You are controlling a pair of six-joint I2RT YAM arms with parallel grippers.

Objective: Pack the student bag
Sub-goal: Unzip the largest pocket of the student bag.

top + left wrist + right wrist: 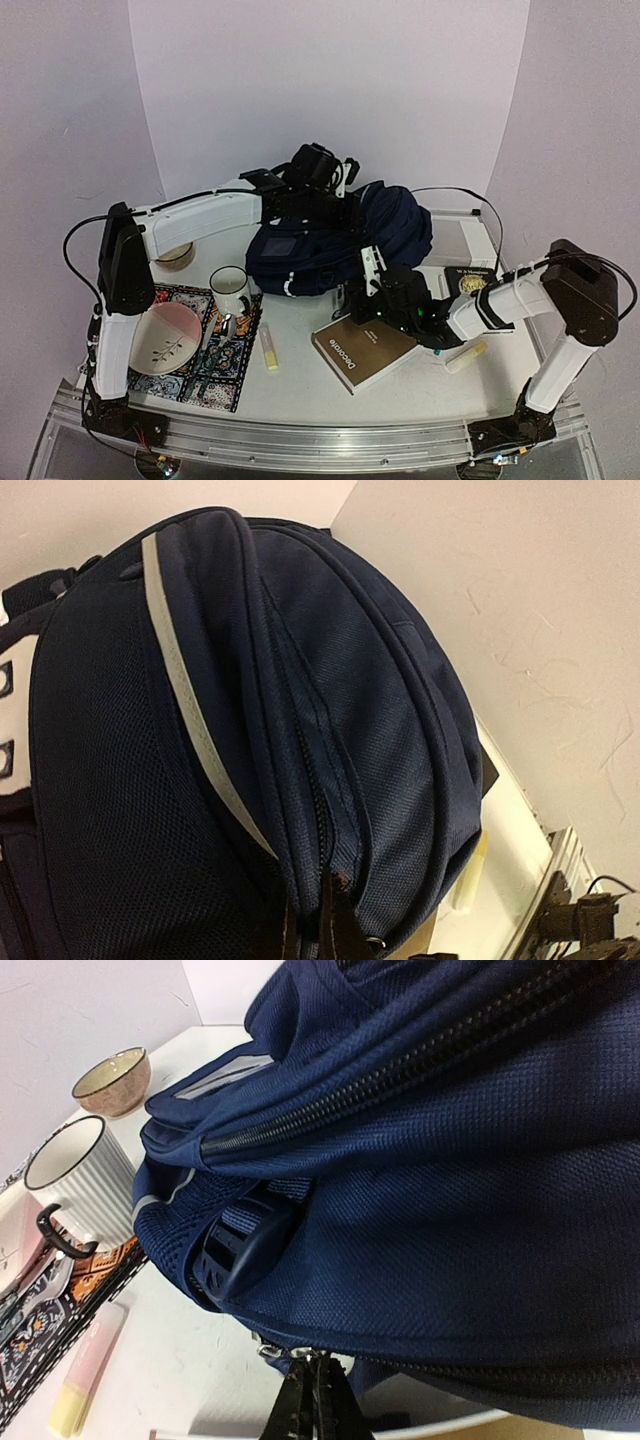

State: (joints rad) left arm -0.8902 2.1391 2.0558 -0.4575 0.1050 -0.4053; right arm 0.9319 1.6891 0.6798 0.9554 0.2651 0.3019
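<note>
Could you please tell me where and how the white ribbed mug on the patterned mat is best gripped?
Grip the mug by its rim, coming straight down from above, one finger inside and one outside. It stands upright with its mouth open, and the ribbed wall may be too wide to span. Avoid the side with the dark handle.

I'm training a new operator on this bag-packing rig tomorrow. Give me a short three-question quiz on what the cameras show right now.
1. True or false: the book lies inside the student bag.
2. Which of these stands on the patterned mat? A) white ribbed mug B) small brown bowl C) yellow tube
3. Fill in: the left claw and the right claw are both ___ (open or shut).

Key: 1 false, the book lies on the table outside the bag; 2 A; 3 shut.
</note>
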